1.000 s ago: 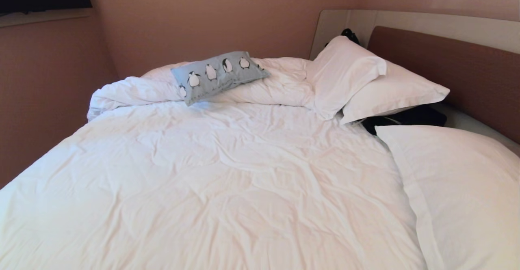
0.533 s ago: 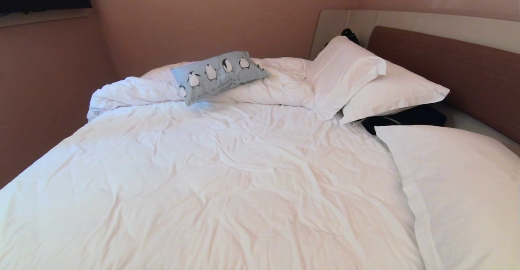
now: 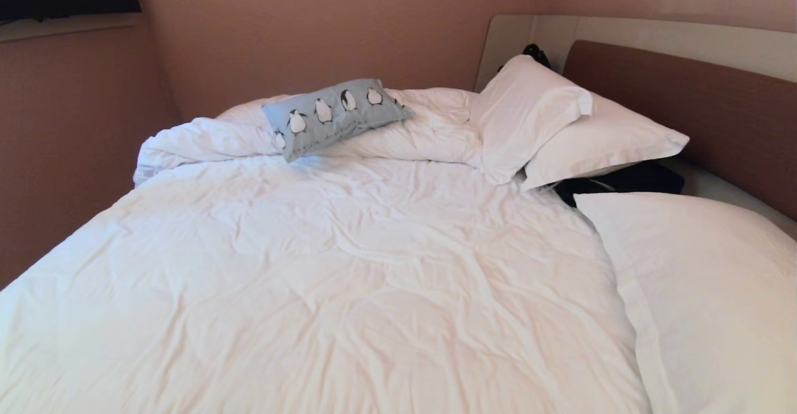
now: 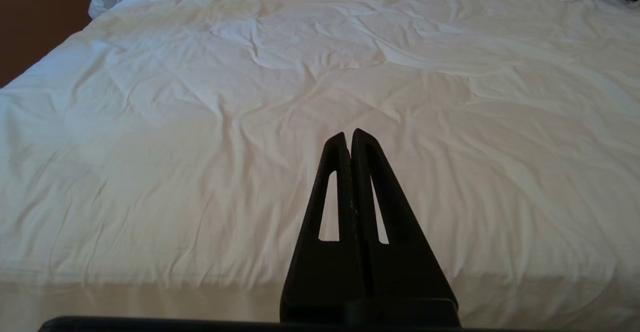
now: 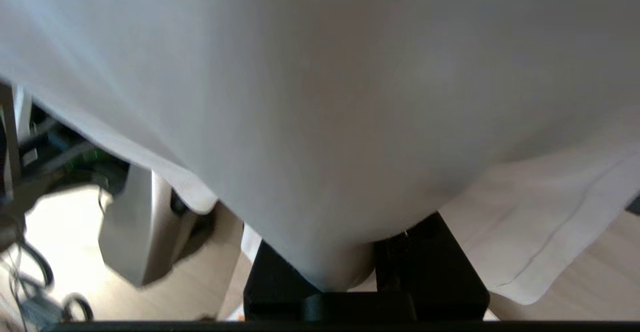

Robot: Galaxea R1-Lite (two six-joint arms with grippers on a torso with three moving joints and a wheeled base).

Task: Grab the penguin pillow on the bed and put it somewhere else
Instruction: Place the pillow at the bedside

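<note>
White fabric, probably a corner of a white pillow (image 5: 320, 122), now pinched between the right gripper (image 5: 345, 272) fingers, jaws drawn nearly closed around the bulge of cloth. Head view unchanged over the last second: penguin pillow (image 3: 335, 115) untouched on the bunched duvet (image 3: 205, 140) at the far side of the bed (image 3: 311, 277). Wrong item gripped, judging by colour. Left gripper (image 4: 350, 145) closed on nothing, parked above the bed's near edge.
</note>
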